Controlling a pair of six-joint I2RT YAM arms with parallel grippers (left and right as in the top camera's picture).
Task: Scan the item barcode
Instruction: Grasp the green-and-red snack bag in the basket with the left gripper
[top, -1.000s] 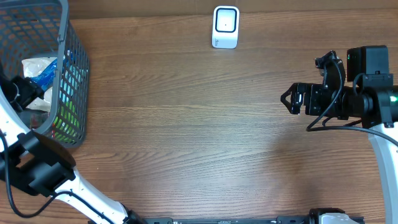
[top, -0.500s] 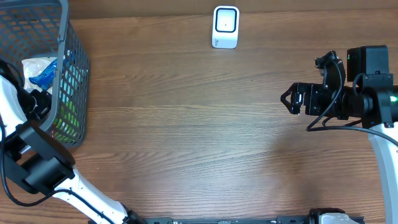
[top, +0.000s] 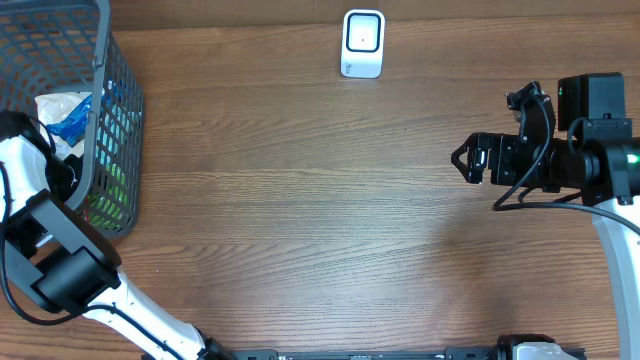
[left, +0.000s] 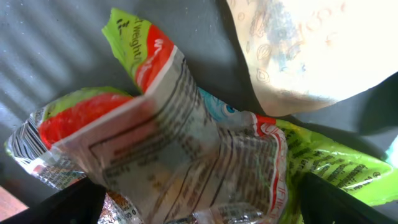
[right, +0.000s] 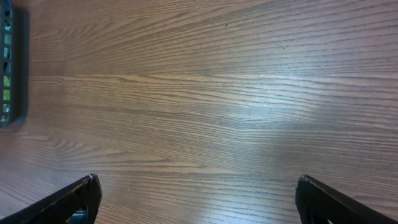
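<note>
A crumpled green, red and white snack packet (left: 180, 137) fills the left wrist view, lying on the basket's grey floor. My left gripper (left: 199, 208) hangs just above it, open, with a dark finger at each lower corner and the packet's foil between them. From overhead the left arm reaches into the grey plastic basket (top: 118, 90) at the far left, where the mesh and the arm hide its jaws. The white barcode scanner (top: 362, 43) stands at the table's far edge. My right gripper (top: 464, 160) hovers open over bare wood at the right, holding nothing.
A pale printed pouch (left: 298, 50) lies beside the snack packet in the basket. A blue packet (top: 72, 118) and a white bag (top: 58, 102) show through the basket's top. Wooden tabletop (top: 300, 200) stretches between basket, scanner and right arm.
The left arm has shifted toward the near side inside the basket and lowered over the packets. The right arm has not moved.
</note>
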